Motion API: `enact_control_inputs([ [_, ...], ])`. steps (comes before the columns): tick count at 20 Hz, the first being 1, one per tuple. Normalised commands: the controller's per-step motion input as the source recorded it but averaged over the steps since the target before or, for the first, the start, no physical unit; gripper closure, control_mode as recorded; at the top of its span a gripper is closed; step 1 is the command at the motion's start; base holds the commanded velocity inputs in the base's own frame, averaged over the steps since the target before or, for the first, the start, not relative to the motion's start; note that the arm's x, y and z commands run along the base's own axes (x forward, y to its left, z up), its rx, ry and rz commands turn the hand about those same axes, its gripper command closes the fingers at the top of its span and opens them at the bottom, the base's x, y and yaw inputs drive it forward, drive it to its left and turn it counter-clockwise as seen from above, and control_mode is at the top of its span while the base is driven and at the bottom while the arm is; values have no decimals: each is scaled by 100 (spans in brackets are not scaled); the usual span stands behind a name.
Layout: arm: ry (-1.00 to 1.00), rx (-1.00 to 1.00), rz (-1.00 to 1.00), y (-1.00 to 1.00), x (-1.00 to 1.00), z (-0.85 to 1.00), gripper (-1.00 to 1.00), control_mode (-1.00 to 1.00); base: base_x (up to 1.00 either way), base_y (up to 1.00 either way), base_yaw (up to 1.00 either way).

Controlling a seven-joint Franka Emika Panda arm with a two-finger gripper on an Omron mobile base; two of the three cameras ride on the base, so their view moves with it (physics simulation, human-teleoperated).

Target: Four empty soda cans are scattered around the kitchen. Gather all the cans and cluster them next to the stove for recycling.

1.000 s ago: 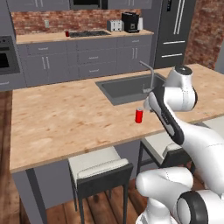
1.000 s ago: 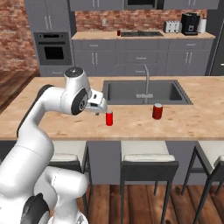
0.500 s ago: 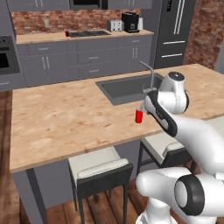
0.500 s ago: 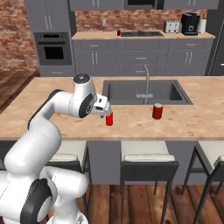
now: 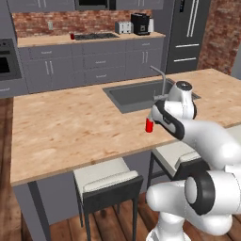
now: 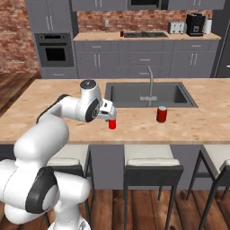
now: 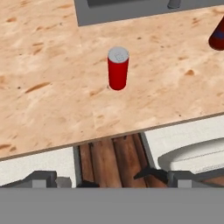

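Swinging nearer over the last second, the gripper (image 6: 109,113) now hangs just beside 1 soda can (image 6: 112,124) standing upright on the wooden surface (image 6: 54,112), near its front edge and in front of the sink (image 6: 148,94). Its jaws stand wide apart, holding nothing. A 2nd can (image 6: 161,114) stands near the sink's front rim. The stove (image 6: 145,34) lies on the far counter.

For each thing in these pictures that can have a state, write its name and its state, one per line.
gripper: open, holding nothing
near soda can: upright on the island counter, ungripped
second soda can: upright by the sink
faucet: no water seen
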Motion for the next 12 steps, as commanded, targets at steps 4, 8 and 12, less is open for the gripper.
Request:
enact_control_inputs([
  [4,0,0,0,0,18,-14,-100,-100,0,0,0],
  [8,0,0,0,0,25,-11,-100,-100,0,0,0],
  [12,0,0,0,-4,27,-11,-100,-100,0,0,0],
])
